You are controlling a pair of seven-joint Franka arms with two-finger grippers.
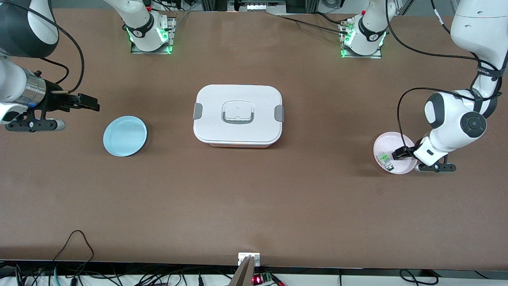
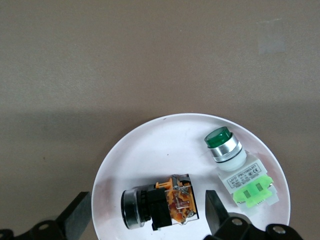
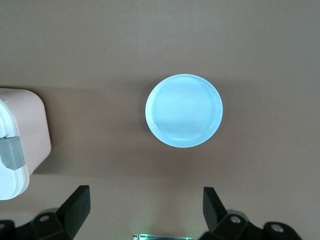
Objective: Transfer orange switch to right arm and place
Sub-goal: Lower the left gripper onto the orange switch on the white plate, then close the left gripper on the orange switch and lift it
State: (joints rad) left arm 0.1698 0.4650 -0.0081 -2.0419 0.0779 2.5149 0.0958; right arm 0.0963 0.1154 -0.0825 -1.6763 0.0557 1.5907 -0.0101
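While my left gripper (image 2: 145, 220) hovers over the pink plate (image 2: 150, 150) at the left arm's end of the table, fingers apart, the orange switch (image 2: 160, 202) lies between them beside a green pushbutton (image 2: 235, 167). My right gripper (image 3: 145, 212), fingers spread and empty, waits above the blue plate (image 3: 184, 111).

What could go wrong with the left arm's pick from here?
1. Wrong part: the green switch lies right beside the orange switch on the pink plate, so the open left tool might clip it.
2. The plate is loose and may slide when the fingers close.
3. The open right tool waits up near the blue plate, so the handover spans the white box.
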